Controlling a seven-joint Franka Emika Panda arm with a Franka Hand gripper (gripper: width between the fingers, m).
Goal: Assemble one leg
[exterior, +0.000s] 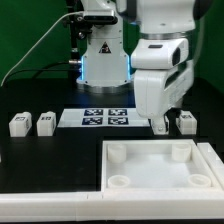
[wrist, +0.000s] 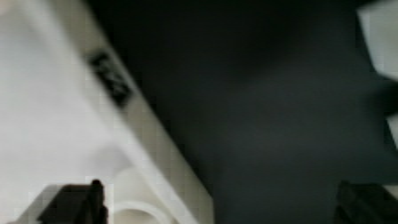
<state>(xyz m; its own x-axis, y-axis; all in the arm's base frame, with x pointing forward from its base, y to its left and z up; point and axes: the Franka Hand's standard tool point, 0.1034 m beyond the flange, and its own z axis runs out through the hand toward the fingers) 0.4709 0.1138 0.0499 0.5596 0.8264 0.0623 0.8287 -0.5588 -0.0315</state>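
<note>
Four legs show in the exterior view: two small white tagged blocks (exterior: 18, 124) (exterior: 45, 122) at the left, and two (exterior: 186, 122) at the right. My gripper (exterior: 165, 124) hangs low over the table just left of the rightmost leg, beyond the far edge of the big white panel (exterior: 160, 168). In the blurred wrist view my gripper (wrist: 217, 203) is open. Its dark fingertips (wrist: 71, 202) stand far apart with nothing held between them. The panel's edge and a round socket (wrist: 135, 212) lie below the gripper. The fourth leg is partly visible behind my gripper's finger.
The marker board (exterior: 105, 118) lies on the black table between the left legs and my gripper. A blurred black-and-white tag (wrist: 112, 78) shows in the wrist view. The robot base and lit equipment (exterior: 103, 55) stand at the back.
</note>
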